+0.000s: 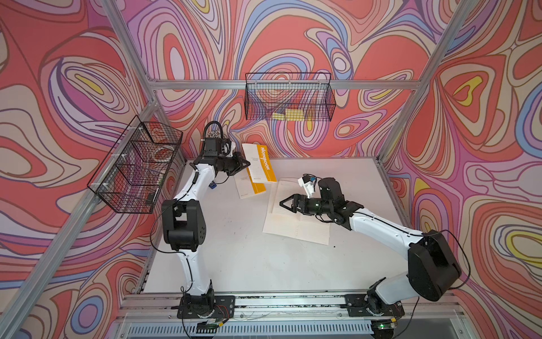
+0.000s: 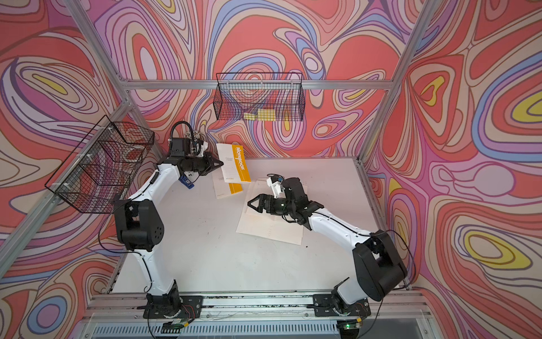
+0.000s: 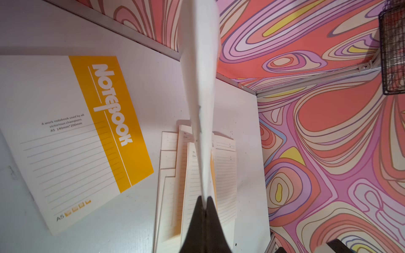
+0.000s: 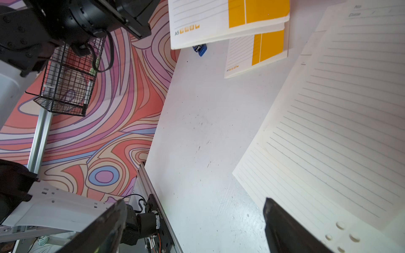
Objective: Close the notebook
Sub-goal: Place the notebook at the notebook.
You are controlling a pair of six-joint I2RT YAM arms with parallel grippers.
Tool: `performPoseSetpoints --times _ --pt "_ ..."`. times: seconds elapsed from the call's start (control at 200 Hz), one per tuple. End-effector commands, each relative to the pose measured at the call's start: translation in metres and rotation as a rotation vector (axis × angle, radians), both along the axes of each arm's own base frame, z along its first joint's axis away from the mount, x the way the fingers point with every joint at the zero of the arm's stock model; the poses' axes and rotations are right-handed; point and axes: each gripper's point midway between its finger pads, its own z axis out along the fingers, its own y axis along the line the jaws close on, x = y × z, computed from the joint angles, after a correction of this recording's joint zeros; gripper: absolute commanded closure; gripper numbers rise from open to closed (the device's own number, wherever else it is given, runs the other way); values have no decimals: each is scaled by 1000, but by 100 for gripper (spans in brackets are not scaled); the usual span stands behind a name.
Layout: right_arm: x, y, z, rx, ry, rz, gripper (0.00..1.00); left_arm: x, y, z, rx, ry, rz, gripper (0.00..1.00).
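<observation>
"At the back left of the bench (image 1: 249, 258), what has the left gripper (image 3: 206, 204) got?"

"Its jaws are pinched tight on one edge of the yellow-striped notebook (image 1: 262, 164), which hangs tilted, clear of the surface. A second notebook (image 1: 249, 190) lies flat right beneath it."

"And the right gripper (image 1: 282, 202)?"

"Spread wide, with nothing between its fingers. It hovers over the lined pages (image 1: 296, 226), which lie fanned open mid-bench. Neither finger touches the paper."

"Where do those pages sit relative to the notebooks?"

"Just beside them, toward the right arm."
</observation>
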Motion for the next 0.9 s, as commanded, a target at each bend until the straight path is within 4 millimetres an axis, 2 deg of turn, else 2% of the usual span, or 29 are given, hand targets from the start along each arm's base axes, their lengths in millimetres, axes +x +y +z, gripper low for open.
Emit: performPoseSetpoints --times 0.0,0.12,0.295,0.661,0.891 --pt "-2 -8 0 -18 -18 -14 2 6 0 -8 -7 23 -43 100" --pt "-3 -8 0 -22 -18 -12 2 18 5 -22 -5 43 -42 100" --pt "-2 -8 0 -20 -15 -12 2 24 21 -43 -5 80 -22 100" --pt "-1 -8 -3 -19 -1 -18 2 25 45 -83 16 147 -10 100" --pt "-1 -8 -7 -23 14 -22 2 26 52 -106 45 172 -5 100"
